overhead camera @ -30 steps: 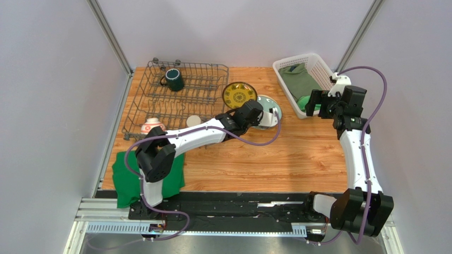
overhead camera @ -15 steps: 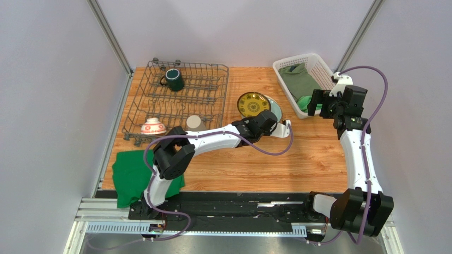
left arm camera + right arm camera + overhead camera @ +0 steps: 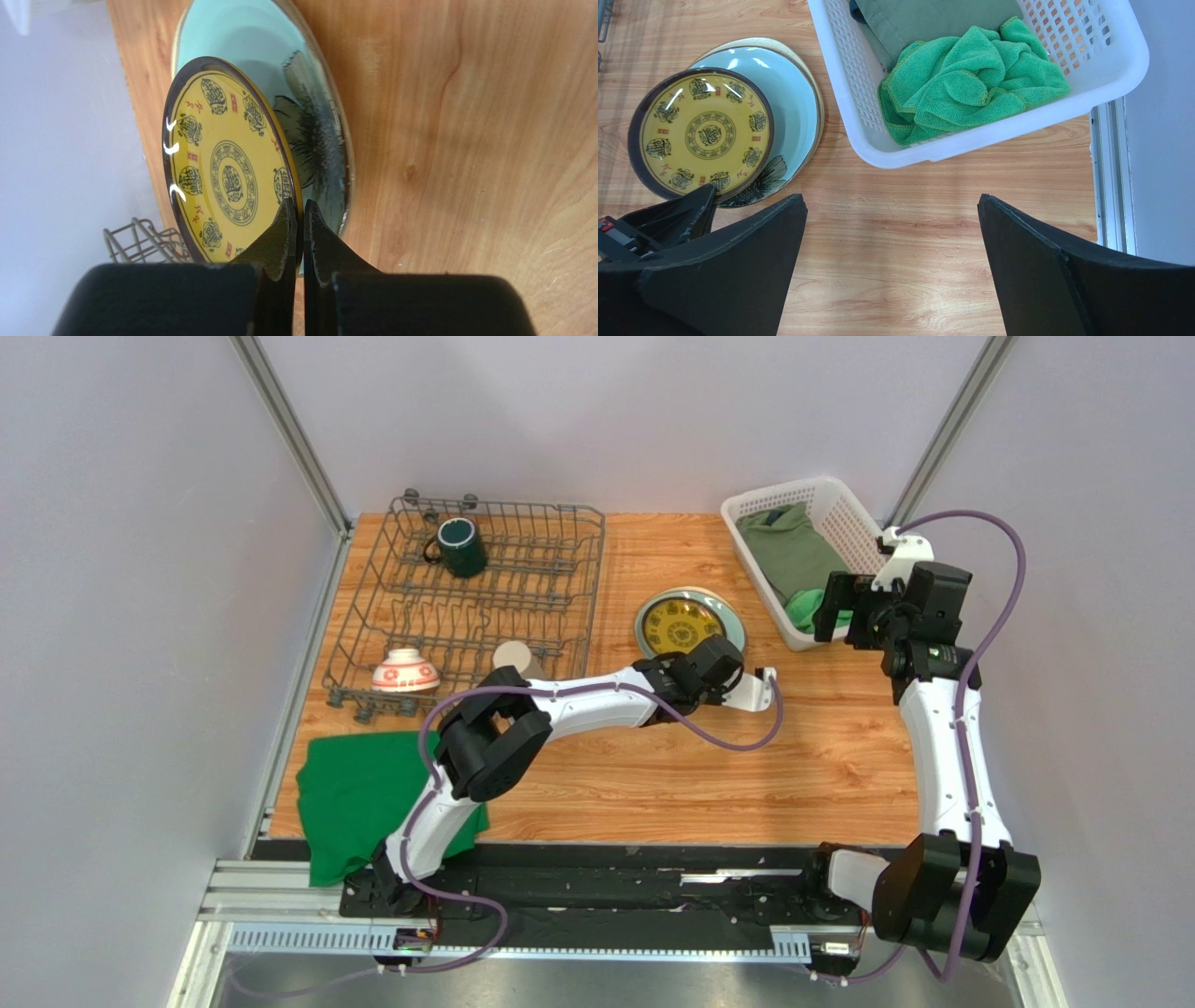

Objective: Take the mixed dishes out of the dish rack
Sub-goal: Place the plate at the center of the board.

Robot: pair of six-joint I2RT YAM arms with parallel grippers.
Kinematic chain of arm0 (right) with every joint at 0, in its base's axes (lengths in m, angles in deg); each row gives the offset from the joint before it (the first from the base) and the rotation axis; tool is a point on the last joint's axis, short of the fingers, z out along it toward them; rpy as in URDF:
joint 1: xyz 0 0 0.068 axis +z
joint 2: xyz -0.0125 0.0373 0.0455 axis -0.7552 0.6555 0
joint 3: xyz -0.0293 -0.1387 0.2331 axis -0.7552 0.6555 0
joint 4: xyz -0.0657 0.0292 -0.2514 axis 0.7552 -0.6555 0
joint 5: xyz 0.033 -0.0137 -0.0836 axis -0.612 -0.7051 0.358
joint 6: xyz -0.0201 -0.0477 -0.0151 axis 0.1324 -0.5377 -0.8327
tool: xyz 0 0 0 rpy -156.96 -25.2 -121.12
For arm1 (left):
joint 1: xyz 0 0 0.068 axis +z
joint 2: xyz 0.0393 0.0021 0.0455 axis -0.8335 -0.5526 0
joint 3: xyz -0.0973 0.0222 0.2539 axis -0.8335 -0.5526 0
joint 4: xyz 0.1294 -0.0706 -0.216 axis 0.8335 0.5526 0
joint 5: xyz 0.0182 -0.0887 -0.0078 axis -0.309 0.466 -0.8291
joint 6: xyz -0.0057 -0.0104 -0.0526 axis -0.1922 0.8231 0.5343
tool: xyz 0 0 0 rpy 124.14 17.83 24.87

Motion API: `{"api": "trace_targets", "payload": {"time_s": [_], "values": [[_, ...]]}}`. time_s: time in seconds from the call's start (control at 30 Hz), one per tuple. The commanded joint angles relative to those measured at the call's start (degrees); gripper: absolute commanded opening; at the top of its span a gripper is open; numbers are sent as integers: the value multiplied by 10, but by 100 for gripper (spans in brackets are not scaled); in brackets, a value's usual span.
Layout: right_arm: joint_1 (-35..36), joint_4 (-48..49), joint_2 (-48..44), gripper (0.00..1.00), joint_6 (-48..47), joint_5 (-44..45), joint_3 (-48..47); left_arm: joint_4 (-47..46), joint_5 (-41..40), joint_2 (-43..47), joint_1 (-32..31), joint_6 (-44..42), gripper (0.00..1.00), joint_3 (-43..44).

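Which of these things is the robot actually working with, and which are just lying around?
Part of the job: dish rack; green mug, patterned bowl and beige cup inside it; yellow plate, held by the left gripper, over the teal plate.

Just lying about: white basket, cloths in it, green cloth on the table.

The yellow patterned plate (image 3: 683,626) has slid down and to the right in the top view, away from the dish rack (image 3: 477,602). It now lies on the pale teal plate (image 3: 791,112), covering most of it. The left gripper (image 3: 298,210), jaws pinched on the plate's lower rim, has travelled right with it. The left arm (image 3: 561,703) has swung its elbow rightward, uncovering more of the green cloth (image 3: 358,791) at lower left.
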Motion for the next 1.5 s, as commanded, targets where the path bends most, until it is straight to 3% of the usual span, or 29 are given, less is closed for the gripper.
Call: {"api": "trace_targets", "payload": {"time_s": [0.0,0.33,0.77,1.47], "values": [[-3,9,4,99,4,-5,-21,-20,11,-10,-2,-11,0,32],[-4,9,7,99,3,-10,-21,-21,14,-26,-2,-16,0,42],[-9,8,4,99,5,-17,-21,-15,14,-39,2,-21,9,57],[-10,7,2,99,4,-18,-21,-14,5,-43,14,-15,36,64]]}}
